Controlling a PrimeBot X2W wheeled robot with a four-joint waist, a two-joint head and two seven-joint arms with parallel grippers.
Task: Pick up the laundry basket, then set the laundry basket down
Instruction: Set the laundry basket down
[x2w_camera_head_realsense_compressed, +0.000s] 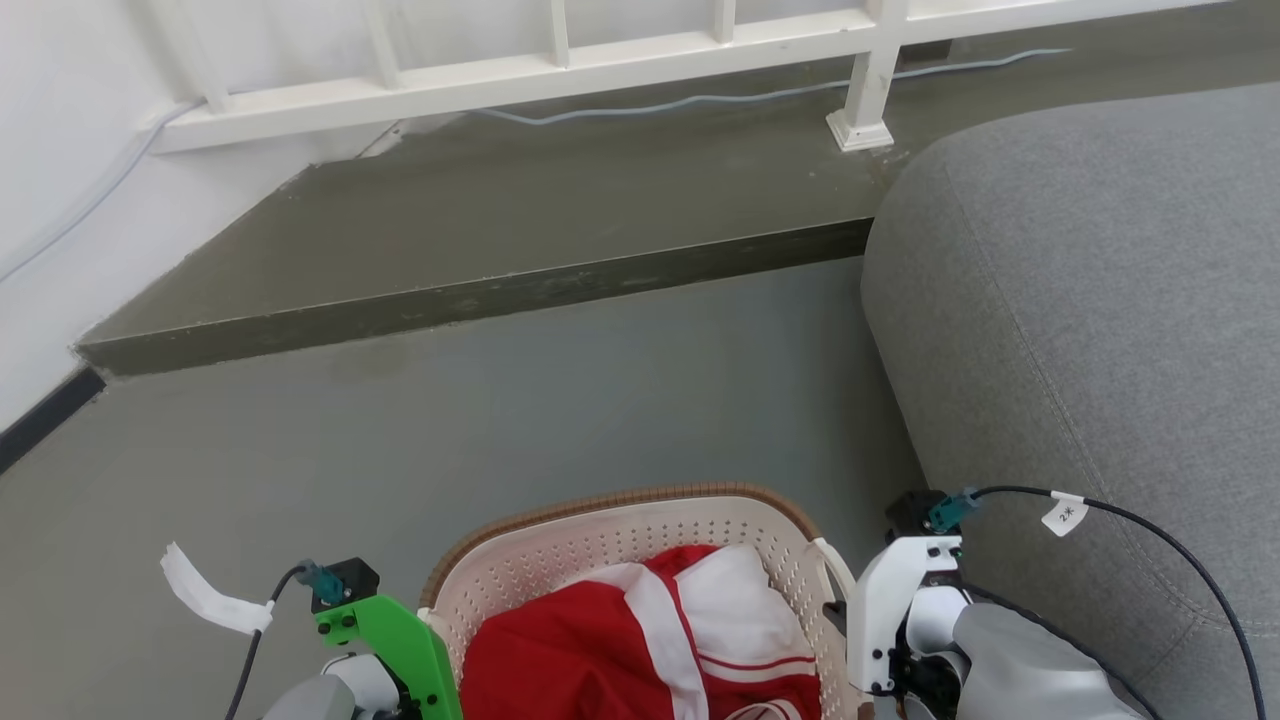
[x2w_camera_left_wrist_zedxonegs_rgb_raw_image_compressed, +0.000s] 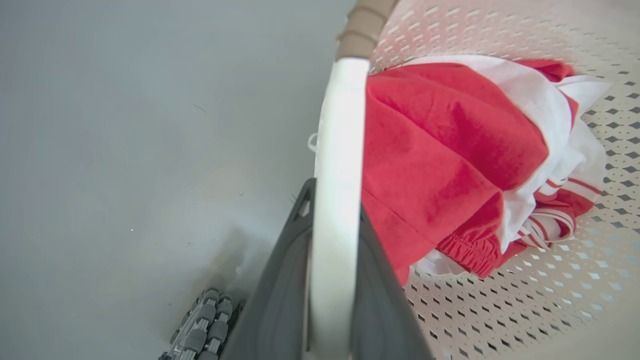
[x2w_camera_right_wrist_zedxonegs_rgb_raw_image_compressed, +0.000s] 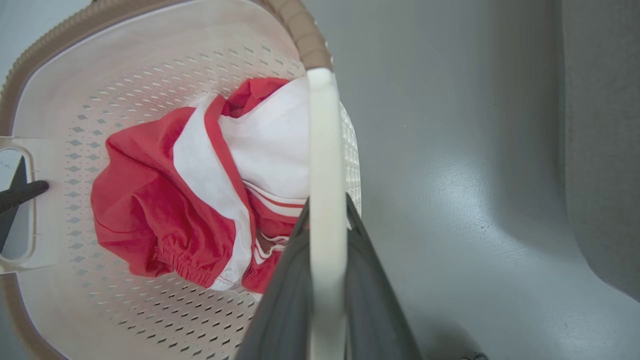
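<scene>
The laundry basket (x2w_camera_head_realsense_compressed: 640, 498) is cream-white and perforated with a brown woven rim. It sits between my two arms at the bottom of the head view and holds a red and white garment (x2w_camera_head_realsense_compressed: 620, 650). My left gripper (x2w_camera_left_wrist_zedxonegs_rgb_raw_image_compressed: 332, 187) is shut on the basket's white left loop handle (x2w_camera_left_wrist_zedxonegs_rgb_raw_image_compressed: 337, 150), one dark finger on each side of it. My right gripper (x2w_camera_right_wrist_zedxonegs_rgb_raw_image_compressed: 326, 205) is shut the same way on the right handle (x2w_camera_right_wrist_zedxonegs_rgb_raw_image_compressed: 325, 150). In the head view the left fingers are hidden below the green left wrist bracket (x2w_camera_head_realsense_compressed: 390, 630), and a dark right fingertip shows just left of the white right wrist bracket (x2w_camera_head_realsense_compressed: 890, 600). Whether the basket touches the floor is unclear.
A grey sofa (x2w_camera_head_realsense_compressed: 1100, 300) stands close on the right of the basket. Ahead, a raised step (x2w_camera_head_realsense_compressed: 480, 290) crosses the grey floor, with a white railing (x2w_camera_head_realsense_compressed: 560, 70) and a cable (x2w_camera_head_realsense_compressed: 700, 100) behind it. A white wall runs along the left.
</scene>
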